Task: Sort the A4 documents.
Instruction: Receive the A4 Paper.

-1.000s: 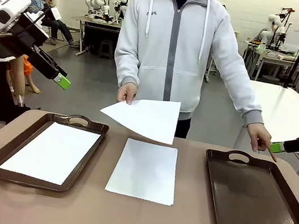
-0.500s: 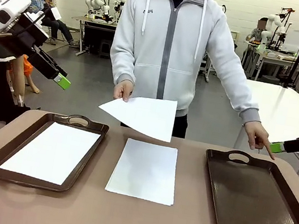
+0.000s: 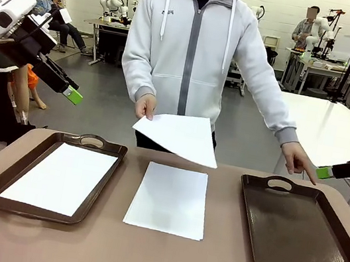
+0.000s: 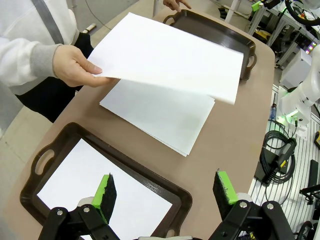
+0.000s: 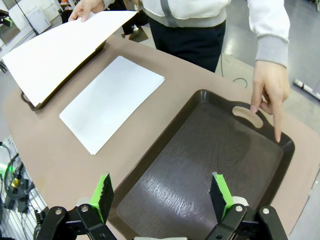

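On my left wrist feed, the left gripper (image 4: 165, 190) hangs with its green pads spread wide and nothing between them. Right under the fingers is the near end of the left tray (image 4: 150, 182). One white sheet (image 4: 75, 185) lies flat on its floor and runs beneath the left-hand pad. Just beyond the fingertips, on the tan table (image 4: 235, 130), sits the middle stack (image 4: 160, 115) of A4 paper, its edges nearly squared. Farther out and above that stack, the person's holding hand (image 4: 75, 65) pinches the held sheet (image 4: 165, 60) by one edge. That sheet is in the air, tilted, and covers the far part of the stack. Farthest from the fingers I can make out the right tray (image 4: 220, 37).

On my right wrist feed, the right gripper (image 5: 162, 192) is likewise wide apart and empty. The right tray's bare dark floor spans the gap between its fingers and stretches away from them. At the tray's far end, out past the right-hand finger, the person's pointing hand (image 5: 270, 92) has its index finger down at the rim beside the handle. I cannot tell whether it touches. Out past the left-hand finger lies the middle stack, and farther that way the held sheet overhangs the left tray.
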### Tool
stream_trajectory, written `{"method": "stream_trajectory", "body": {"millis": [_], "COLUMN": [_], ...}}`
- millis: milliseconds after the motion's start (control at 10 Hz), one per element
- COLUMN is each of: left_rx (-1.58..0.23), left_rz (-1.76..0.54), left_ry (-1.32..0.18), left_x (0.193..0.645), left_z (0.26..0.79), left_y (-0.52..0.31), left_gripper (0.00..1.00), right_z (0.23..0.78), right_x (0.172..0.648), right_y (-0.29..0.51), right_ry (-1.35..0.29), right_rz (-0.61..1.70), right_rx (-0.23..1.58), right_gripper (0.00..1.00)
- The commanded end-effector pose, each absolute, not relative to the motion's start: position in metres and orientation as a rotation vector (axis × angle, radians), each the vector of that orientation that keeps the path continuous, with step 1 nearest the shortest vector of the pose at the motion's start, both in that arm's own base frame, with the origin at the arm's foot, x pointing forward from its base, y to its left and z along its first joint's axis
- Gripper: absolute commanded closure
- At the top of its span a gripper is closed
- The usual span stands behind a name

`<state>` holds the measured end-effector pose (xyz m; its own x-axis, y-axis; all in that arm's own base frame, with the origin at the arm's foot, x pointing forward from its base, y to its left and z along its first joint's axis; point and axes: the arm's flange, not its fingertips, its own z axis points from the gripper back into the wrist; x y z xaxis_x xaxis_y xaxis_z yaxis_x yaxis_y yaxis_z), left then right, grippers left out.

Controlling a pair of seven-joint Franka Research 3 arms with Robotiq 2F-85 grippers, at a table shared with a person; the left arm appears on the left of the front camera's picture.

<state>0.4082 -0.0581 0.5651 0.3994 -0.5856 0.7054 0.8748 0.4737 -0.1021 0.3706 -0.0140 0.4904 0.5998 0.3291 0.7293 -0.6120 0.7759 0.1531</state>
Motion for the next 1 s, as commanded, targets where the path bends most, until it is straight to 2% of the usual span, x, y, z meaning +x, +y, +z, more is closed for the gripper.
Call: {"method": "stream_trajectory", "body": {"millis": [0, 700, 900], "left_rx": [-0.504, -0.504, -0.504], "left_rz": [-0.993, -0.993, -0.993], "left_ry": [-0.662, -0.662, -0.662], "left_x": [0.407, 0.407, 0.407], "left_z": [0.564, 0.564, 0.564], "left_y": [-0.056, -0.056, -0.056], "left_gripper": [0.00, 0.00, 0.00], "right_z": [0.489, 0.490, 0.479], "right_x": [0.371, 0.371, 0.393], "right_y": [-0.013, -0.014, 0.001], "right_ry": [-0.749, -0.746, -0.676], "right_rz": [0.567, 0.564, 0.494], "right_rx": [0.440, 0.414, 0.522], "right_gripper": [0.00, 0.00, 0.00]}}
